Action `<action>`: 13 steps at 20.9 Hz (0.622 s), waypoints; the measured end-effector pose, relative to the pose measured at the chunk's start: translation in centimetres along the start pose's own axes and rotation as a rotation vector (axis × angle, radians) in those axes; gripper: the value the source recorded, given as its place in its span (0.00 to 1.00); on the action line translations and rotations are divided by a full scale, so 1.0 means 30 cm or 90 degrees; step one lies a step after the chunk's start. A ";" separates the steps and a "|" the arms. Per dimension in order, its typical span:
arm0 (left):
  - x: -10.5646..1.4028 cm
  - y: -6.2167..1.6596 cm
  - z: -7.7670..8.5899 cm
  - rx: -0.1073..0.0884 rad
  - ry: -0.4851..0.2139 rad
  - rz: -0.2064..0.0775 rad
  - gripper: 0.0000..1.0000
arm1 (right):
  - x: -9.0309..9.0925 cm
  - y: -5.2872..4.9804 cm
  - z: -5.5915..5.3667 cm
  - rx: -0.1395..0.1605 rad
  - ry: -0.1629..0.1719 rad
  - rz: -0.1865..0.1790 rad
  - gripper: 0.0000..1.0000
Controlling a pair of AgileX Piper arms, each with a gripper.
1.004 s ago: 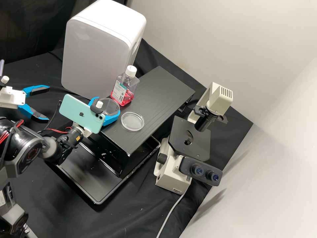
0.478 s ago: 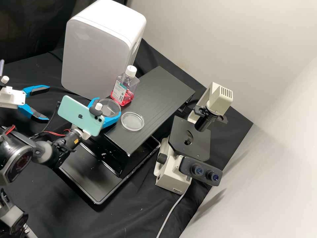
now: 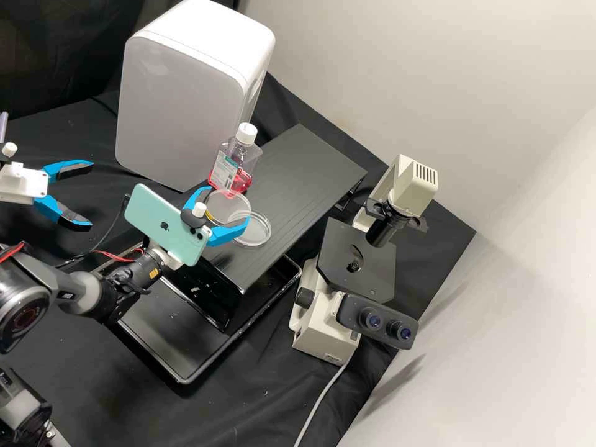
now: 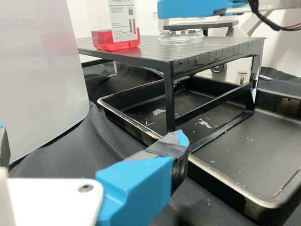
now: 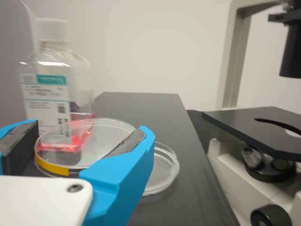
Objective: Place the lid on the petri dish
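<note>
1. The right gripper, just left of centre in the high view, is closed on the petri dish lid. Its two blue fingers press opposite edges of the rim. Holding it by the edge keeps the lid flat and leaves its open face free, which I judge suits lowering it over a rim.
2. The lid is clear with a yellow band on its side. It hangs level above the black raised shelf and is not yet on anything.
3. The petri dish lies open on the shelf just right of the lid. In the high view the lid's edge overlaps the dish's left side. From the right wrist view the dish sits beyond the lid and off to one side, so the two are not lined up. The lid probably needs a short sideways move before it goes down.
4. A culture flask of red medium stands above the lid in the high view, near the gripper's far finger, and is a likely thing to bump.
5. The left gripper, at the left edge of the high view, is spread wide and holds nothing, well apart from the dish.
6. A black tray sits under the shelf, and a microscope stands right of centre.
</note>
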 end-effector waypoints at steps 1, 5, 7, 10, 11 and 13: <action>0.000 0.000 0.000 0.000 0.000 0.000 1.00 | 0.007 0.002 0.009 0.000 -0.006 0.002 0.00; 0.000 0.000 0.000 0.000 0.000 0.000 1.00 | 0.039 0.007 0.036 0.004 -0.024 0.007 0.00; 0.000 0.000 0.000 0.000 0.000 0.000 1.00 | 0.054 -0.001 0.053 0.004 -0.035 0.001 0.00; 0.000 -0.001 0.000 0.000 0.000 -0.001 1.00 | 0.075 -0.001 0.066 0.004 -0.044 0.001 0.00; 0.001 -0.004 -0.001 0.000 0.001 -0.003 1.00 | 0.081 0.002 0.069 0.003 -0.046 0.003 0.00; 0.002 -0.008 -0.002 0.000 0.001 -0.007 1.00 | 0.091 0.009 0.073 0.003 -0.048 0.007 0.00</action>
